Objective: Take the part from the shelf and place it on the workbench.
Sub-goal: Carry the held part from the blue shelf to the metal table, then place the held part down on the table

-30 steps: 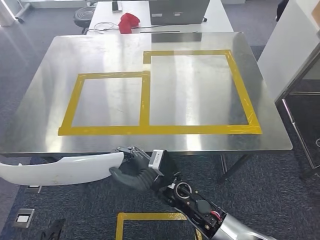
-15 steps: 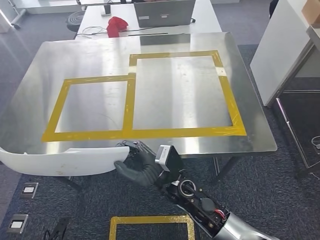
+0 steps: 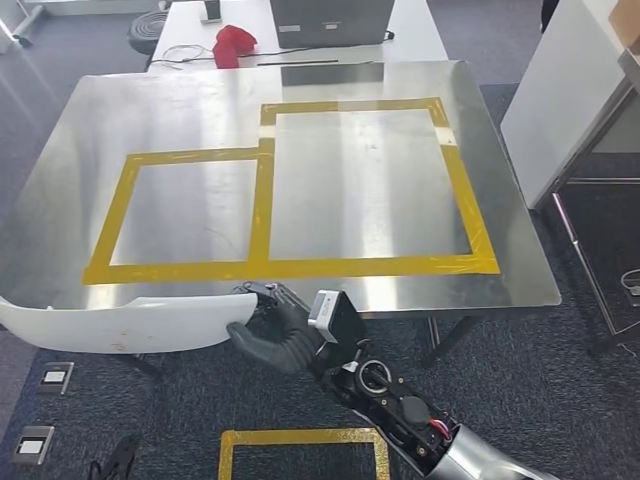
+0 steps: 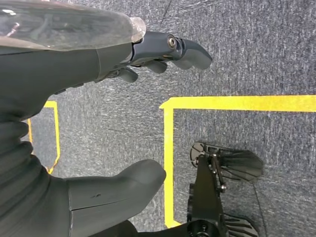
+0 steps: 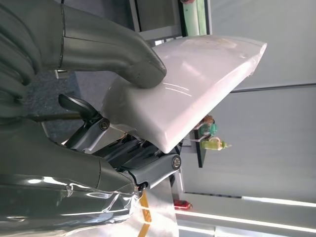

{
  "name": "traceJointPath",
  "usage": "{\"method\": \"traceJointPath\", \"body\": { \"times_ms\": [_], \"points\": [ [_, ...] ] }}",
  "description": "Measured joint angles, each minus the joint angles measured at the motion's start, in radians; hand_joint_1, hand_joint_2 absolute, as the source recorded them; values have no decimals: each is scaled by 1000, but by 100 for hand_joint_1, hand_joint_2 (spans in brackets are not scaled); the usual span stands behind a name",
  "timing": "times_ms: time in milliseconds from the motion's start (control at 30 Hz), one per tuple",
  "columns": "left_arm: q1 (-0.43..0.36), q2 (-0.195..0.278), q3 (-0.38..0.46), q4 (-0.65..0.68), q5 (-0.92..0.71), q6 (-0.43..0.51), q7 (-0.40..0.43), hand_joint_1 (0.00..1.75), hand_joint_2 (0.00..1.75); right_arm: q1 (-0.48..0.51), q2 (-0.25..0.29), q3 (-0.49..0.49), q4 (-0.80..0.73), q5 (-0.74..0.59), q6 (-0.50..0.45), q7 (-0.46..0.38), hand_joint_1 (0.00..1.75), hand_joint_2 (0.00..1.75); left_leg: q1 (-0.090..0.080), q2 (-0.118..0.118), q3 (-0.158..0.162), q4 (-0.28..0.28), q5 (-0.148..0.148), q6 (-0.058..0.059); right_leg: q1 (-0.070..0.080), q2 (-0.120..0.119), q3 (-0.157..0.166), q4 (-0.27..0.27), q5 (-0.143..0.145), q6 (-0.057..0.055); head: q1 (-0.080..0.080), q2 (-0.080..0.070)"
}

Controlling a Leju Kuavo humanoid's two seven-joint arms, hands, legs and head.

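A long white curved part [image 3: 121, 322] hangs level just in front of the steel workbench [image 3: 68, 200], below its near edge. My right hand [image 3: 275, 330] grips the part's right end. In the right wrist view the thumb presses on top of the white part [image 5: 186, 84] and dark fingers [image 5: 149, 158] hold it from beneath. My left hand [image 4: 111, 113] hangs over the carpet, its thumb and fingers apart and holding nothing.
Yellow tape marks two adjoining rectangles [image 3: 264, 200] on the workbench top. Behind it, a white desk carries a laptop [image 3: 332, 20] and a red cloth [image 3: 232, 45]. A white panel [image 3: 566, 100] and a metal frame stand at the right. A yellow tape square [image 3: 302, 440] marks the floor.
The whole picture has shifted, so the camera moved; the workbench now lies more to the left and slightly nearer. My right hand keeps its grip on the part.
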Motion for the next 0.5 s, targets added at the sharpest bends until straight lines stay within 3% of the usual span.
{"method": "traceJointPath", "body": {
  "times_ms": [300, 500],
  "points": [
    [18, -7, -1, 0, 0, 0, 0, 0, 175, 20, -24, 1, 7, 0, 0, 2, 175, 175, 1, -3, -7, -4, 0, 2, 0, -1, -5, -9, 30, 14, 0, 0],
    [37, -2, -4, 1, 5, 0, -2, 0, 175, 36, -37, 5, 23, 2, 15, -4, 175, 175, -1, -3, -4, -3, -5, 10, -2, -5, 0, -14, 31, 16, 0, 0]
  ]
}}
